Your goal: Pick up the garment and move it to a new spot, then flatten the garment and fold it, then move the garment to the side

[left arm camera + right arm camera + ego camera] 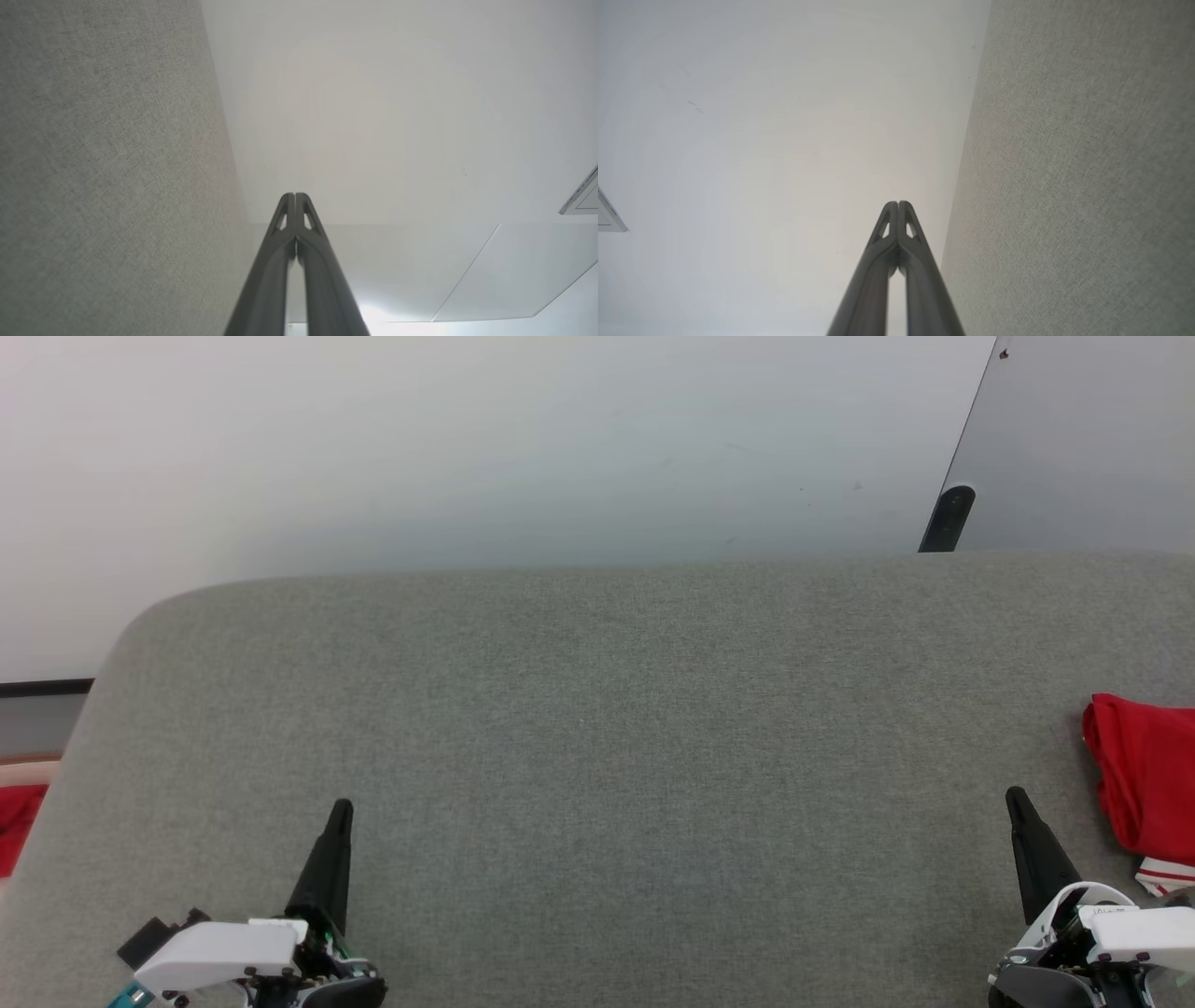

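Head view: garment (1144, 775) half out of frame, R edge

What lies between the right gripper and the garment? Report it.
Bare grey surface lies between the right gripper and the garment, per the head view.

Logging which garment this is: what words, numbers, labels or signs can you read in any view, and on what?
No text can be read.
The garment: plain red cloth and striped trim in view, no lettering or number.
White housing behind the right gripper: a faint mark, too small to read.
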Robot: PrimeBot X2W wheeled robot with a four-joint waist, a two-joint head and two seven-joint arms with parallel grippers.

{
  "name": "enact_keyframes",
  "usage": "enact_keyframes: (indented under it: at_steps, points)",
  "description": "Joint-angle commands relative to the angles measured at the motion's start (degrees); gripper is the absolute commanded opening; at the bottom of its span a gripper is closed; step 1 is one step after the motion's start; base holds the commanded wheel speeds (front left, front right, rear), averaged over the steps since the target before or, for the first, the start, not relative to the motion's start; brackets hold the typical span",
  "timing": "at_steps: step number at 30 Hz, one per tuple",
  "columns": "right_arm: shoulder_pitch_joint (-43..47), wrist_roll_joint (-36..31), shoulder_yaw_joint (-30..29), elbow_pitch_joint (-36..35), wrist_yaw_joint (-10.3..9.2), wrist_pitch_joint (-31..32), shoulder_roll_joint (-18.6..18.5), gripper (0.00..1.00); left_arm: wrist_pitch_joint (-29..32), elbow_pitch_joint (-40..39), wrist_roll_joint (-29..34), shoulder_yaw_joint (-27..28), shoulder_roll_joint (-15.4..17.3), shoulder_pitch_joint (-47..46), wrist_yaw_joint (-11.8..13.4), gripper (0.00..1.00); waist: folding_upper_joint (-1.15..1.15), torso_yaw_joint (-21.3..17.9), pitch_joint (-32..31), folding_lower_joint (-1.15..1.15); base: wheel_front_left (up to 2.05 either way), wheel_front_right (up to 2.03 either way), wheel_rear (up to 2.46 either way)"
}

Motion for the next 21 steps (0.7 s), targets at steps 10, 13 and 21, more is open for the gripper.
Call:
enact_keyframes:
  at_steps: [10,13,21]
  points:
    - [-0.2,0.2,0.0,0.0,-0.08,0.1,0.2,0.00,0.1,0.1,-0.2,0.1,0.0,-0.6,-0.3,0.00,0.00,0.0,0.0,0.00,0.00,0.00,0.00]
    - [-0.2,0.2,0.0,0.0,-0.08,0.0,0.2,0.00,0.1,0.1,-0.2,0.1,0.0,-0.6,-0.3,0.00,0.00,0.0,0.0,0.00,0.00,0.00,0.00]
    - [-0.2,0.2,0.0,0.0,-0.08,0.0,0.2,0.00,0.1,0.1,-0.2,0.1,0.0,-0.6,-0.3,0.00,0.00,0.0,0.0,0.00,0.00,0.00,0.00]
